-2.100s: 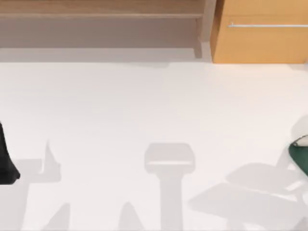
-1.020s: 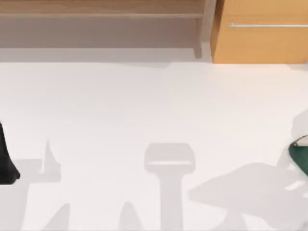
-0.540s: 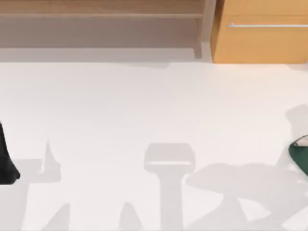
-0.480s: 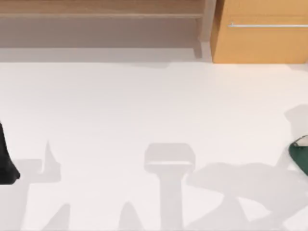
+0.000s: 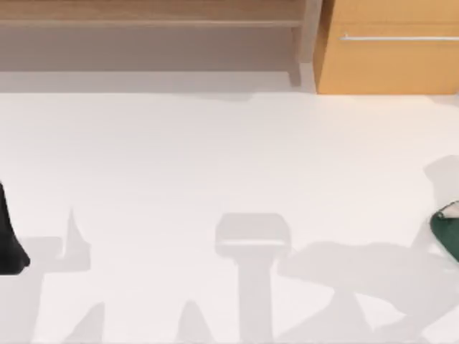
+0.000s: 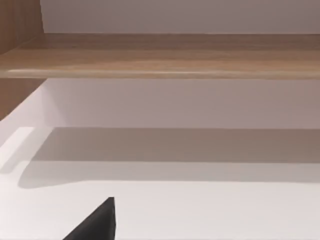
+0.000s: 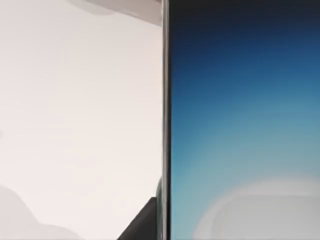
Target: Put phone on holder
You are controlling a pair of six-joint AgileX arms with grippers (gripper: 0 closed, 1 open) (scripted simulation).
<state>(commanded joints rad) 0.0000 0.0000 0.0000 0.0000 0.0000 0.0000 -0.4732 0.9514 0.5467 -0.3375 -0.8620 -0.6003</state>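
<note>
The phone [image 7: 240,120] is seen close up in the right wrist view, above the white worktop [image 7: 75,110]. Its screen is lit blue, dark at one end and shading paler toward the other, where part of a pale round patch is shown. A thin pale edge strip is seen running straight along the screen's side. Its ends are cut off, so its full outline cannot be told.

Blue-screened phone [image 7: 240,125] close above white table [image 7: 75,110]
</note>
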